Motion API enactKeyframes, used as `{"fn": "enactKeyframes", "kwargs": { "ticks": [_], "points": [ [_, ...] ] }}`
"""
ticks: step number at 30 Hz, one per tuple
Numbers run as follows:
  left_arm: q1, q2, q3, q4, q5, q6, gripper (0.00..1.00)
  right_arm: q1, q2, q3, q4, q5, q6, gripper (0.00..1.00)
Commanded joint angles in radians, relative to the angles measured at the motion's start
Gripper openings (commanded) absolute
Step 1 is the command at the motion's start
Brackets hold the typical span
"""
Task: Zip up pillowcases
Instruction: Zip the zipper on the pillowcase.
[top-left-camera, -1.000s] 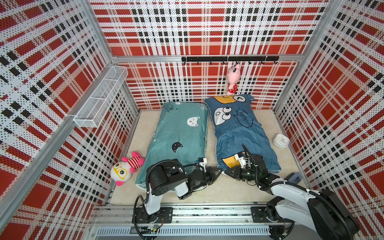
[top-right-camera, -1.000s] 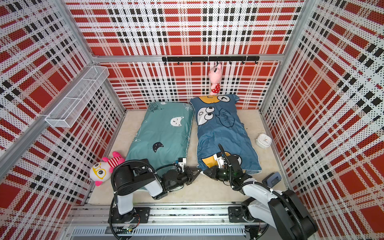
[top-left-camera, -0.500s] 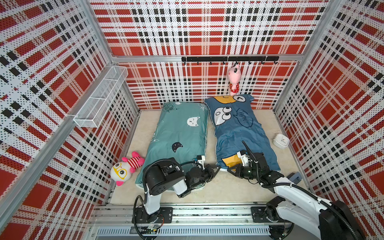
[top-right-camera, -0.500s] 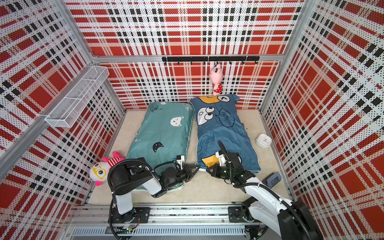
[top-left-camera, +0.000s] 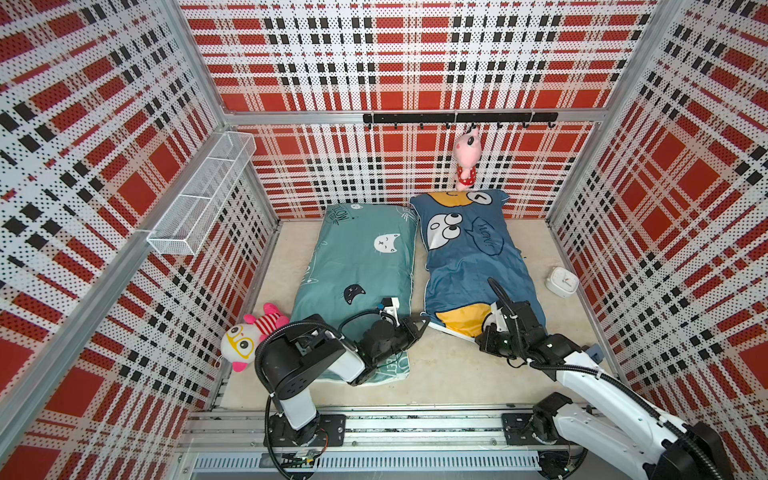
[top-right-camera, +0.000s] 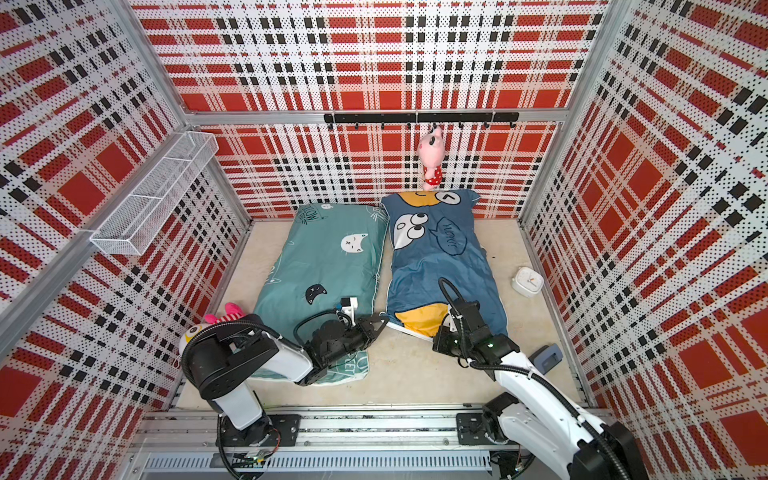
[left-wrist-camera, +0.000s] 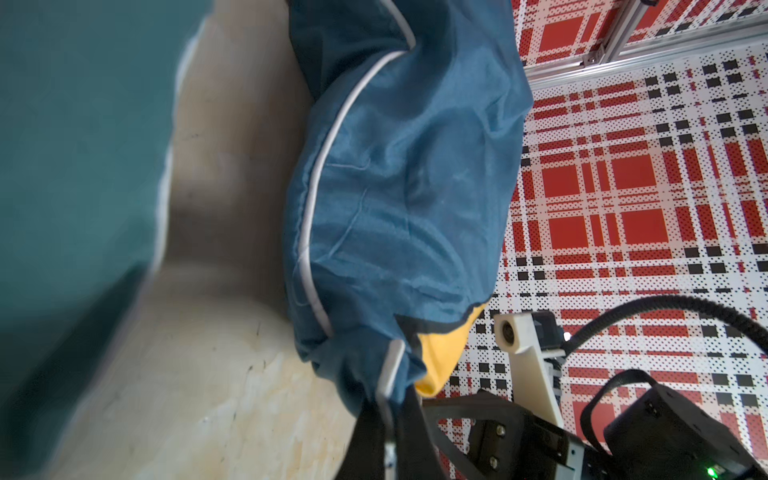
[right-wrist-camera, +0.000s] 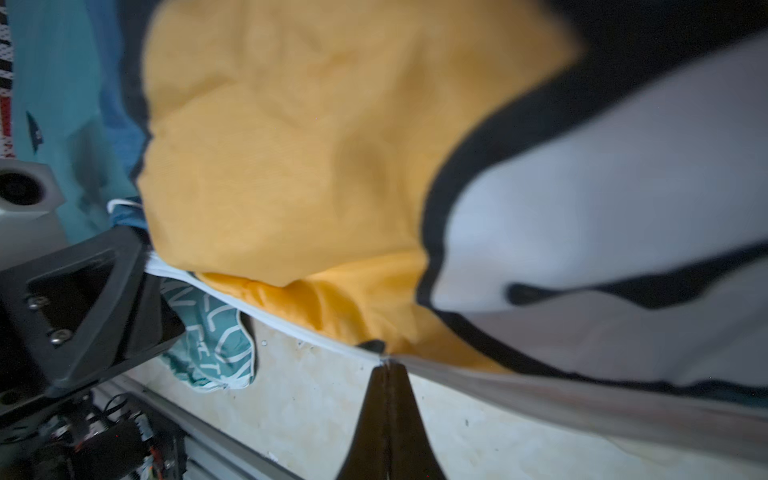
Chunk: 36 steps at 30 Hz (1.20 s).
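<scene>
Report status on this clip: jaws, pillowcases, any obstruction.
Left gripper shut on blue cartoon-face fabric pillowcase corner. Right gripper shut at its white-piped near edge. Teal cat-print fabric pillowcase untouched. Nothing in the way.

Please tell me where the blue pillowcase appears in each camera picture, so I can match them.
Top views: blue pillowcase at centre, right of the teal pillowcase.
Left wrist, centre.
Right wrist, its yellow patch fills the upper middle.
Shared landmark: left pincer on its corner.
</scene>
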Motion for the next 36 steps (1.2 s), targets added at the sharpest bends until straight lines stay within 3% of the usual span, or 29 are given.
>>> {"fn": "enactKeyframes", "kwargs": {
  "ticks": [1,13,21,36],
  "points": [
    [0.052,-0.037,0.022,-0.054,0.007,0.076,0.00,0.004,-0.023,0.031,-0.151,0.169,0.027,0.00],
    [0.189,-0.096,0.099,-0.140,0.079,0.172,0.00,-0.031,0.021,0.073,-0.302,0.313,0.112,0.00],
    [0.258,-0.159,0.123,-0.211,0.081,0.233,0.00,-0.080,0.023,0.069,-0.314,0.352,0.153,0.00],
    [0.366,-0.212,0.117,-0.225,0.117,0.270,0.00,-0.081,0.074,-0.009,-0.265,0.437,0.215,0.00]
  ]
}}
